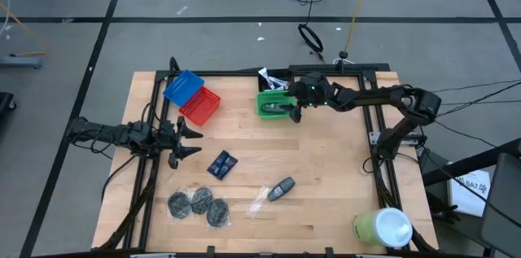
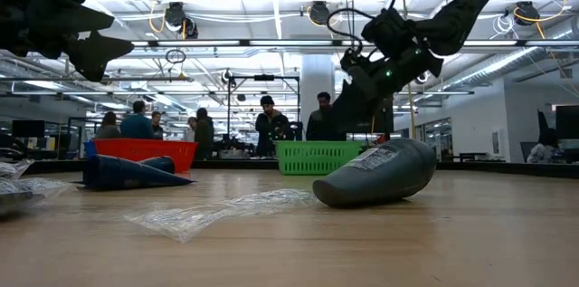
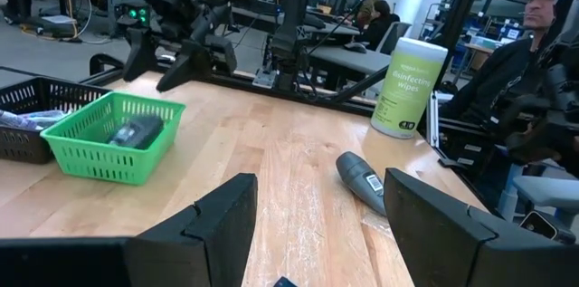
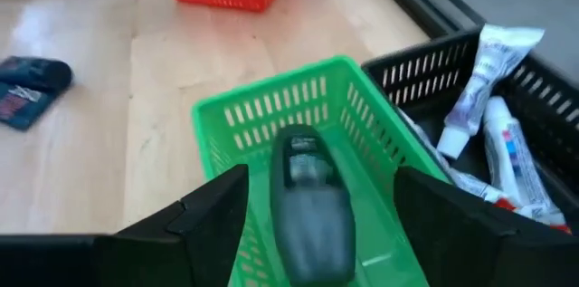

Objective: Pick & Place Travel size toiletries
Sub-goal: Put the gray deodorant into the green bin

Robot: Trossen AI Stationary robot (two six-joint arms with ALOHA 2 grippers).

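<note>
My right gripper (image 1: 293, 111) (image 4: 317, 180) hangs open over the green basket (image 1: 270, 105). One dark grey oval piece (image 4: 310, 210) (image 3: 136, 130) lies in that basket below the fingers, apart from them. The second oval piece (image 1: 282, 188) (image 2: 384, 174) lies on the table. The white-silver tubes (image 4: 493, 97) sit in the black basket (image 1: 275, 79). Dark blue packets (image 1: 221, 163) and three grey discs (image 1: 196, 203) rest flat on the wood. My left gripper (image 1: 197, 142) (image 3: 317, 233) waits open near the table's left side, above the surface.
A red basket (image 1: 201, 107) and a blue basket (image 1: 183, 85) stand far left of centre. A clear wrapper scrap (image 1: 260, 201) lies beside the oval piece. A yellow-green wipes cylinder (image 1: 383, 227) stands at the near right corner. People stand beyond the table.
</note>
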